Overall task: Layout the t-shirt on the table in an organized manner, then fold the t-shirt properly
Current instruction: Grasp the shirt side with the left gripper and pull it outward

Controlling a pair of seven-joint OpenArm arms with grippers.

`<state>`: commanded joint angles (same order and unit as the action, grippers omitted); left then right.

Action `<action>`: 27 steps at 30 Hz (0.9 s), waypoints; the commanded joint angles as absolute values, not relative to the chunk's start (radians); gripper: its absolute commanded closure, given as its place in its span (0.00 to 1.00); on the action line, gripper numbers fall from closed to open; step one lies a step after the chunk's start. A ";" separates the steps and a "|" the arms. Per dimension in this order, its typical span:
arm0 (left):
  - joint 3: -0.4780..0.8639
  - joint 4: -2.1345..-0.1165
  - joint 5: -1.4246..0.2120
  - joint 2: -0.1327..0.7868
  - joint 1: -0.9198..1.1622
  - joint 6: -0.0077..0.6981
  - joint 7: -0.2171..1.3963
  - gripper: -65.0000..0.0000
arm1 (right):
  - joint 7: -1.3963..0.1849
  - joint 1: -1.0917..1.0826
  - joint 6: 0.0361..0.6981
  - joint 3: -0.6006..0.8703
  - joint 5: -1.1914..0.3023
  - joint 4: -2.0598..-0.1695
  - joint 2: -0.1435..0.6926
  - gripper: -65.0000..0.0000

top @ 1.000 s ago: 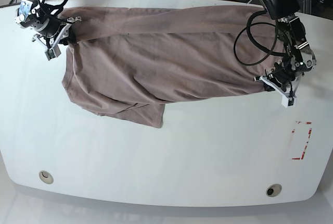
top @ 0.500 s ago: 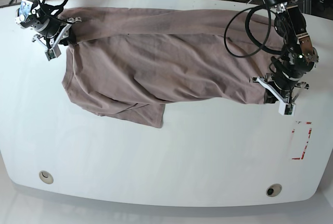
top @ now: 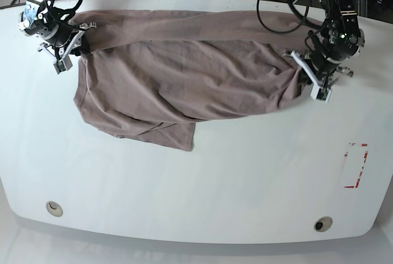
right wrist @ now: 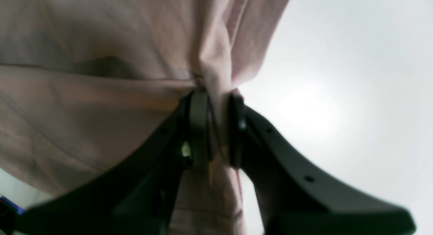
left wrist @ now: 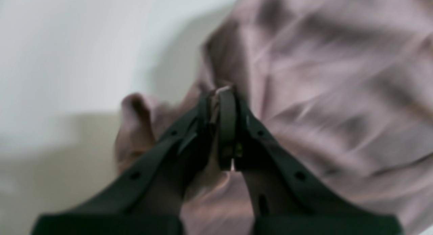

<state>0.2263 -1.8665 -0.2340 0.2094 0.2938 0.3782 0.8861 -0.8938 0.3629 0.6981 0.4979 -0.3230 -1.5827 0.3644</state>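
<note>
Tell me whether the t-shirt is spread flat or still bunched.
Still bunched. The t-shirt lies creased, one lower flap doubled under, on the table. Left end effector and right end effector each pinch gathered fabric.

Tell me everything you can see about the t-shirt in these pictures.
The t-shirt is plain dusty mauve-brown, soft-looking cloth with no print. It lies wrinkled across the far part of the white table, stretched sideways, with one folded flap reaching toward the near edge. The right end effector is shut on one end and the left end effector is shut on the other, bunched end. Both wrist views show cloth pinched between the fingers.
</note>
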 joint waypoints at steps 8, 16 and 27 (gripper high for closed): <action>0.231 -1.873 -0.232 0.222 0.337 0.378 0.886 0.38 | -0.894 0.361 0.698 0.496 -0.323 -1.583 0.344 0.86; 0.275 -1.923 -0.237 0.222 0.329 0.378 0.886 0.08 | -0.894 0.361 0.698 0.495 -0.323 -1.583 0.338 0.86; 0.369 -1.946 -0.239 0.208 0.248 0.378 0.885 0.08 | -0.895 0.341 0.698 0.478 -0.323 -1.583 0.338 0.86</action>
